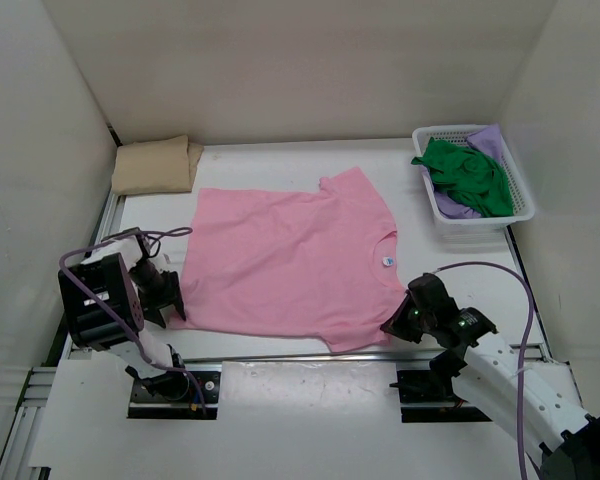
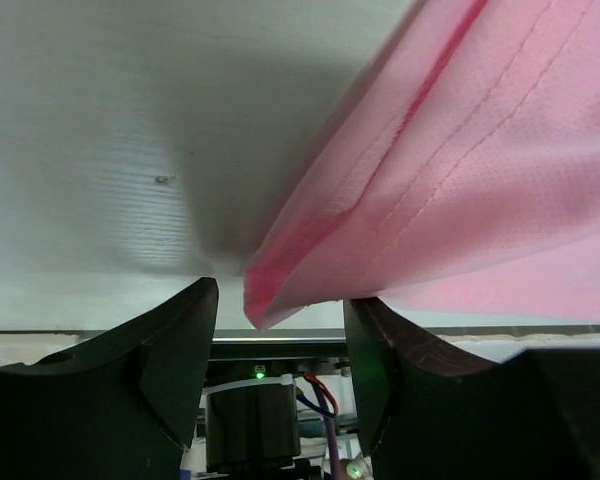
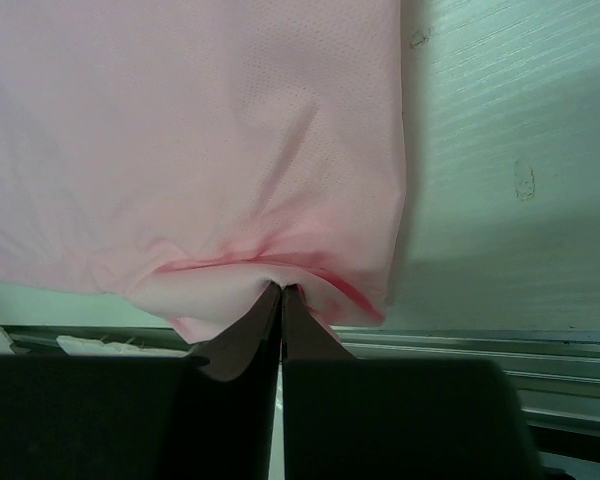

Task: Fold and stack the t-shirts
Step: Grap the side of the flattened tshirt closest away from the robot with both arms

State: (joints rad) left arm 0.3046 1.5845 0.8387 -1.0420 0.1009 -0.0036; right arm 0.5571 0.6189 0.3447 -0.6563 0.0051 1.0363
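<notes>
The pink t-shirt (image 1: 290, 255) lies spread flat in the middle of the table, collar to the right. My left gripper (image 1: 168, 298) is open at the shirt's near-left hem corner (image 2: 270, 300), which hangs between the jaws. My right gripper (image 1: 398, 325) is shut on the shirt's near-right sleeve edge (image 3: 280, 275). The tan t-shirt (image 1: 155, 165) lies folded at the far left. The green t-shirt (image 1: 470, 175) and the purple t-shirt (image 1: 492, 142) lie crumpled in the white basket (image 1: 525, 205).
The basket stands at the far right of the table. White walls close in the back and both sides. The metal rail (image 1: 280, 355) runs along the near table edge between the arm bases.
</notes>
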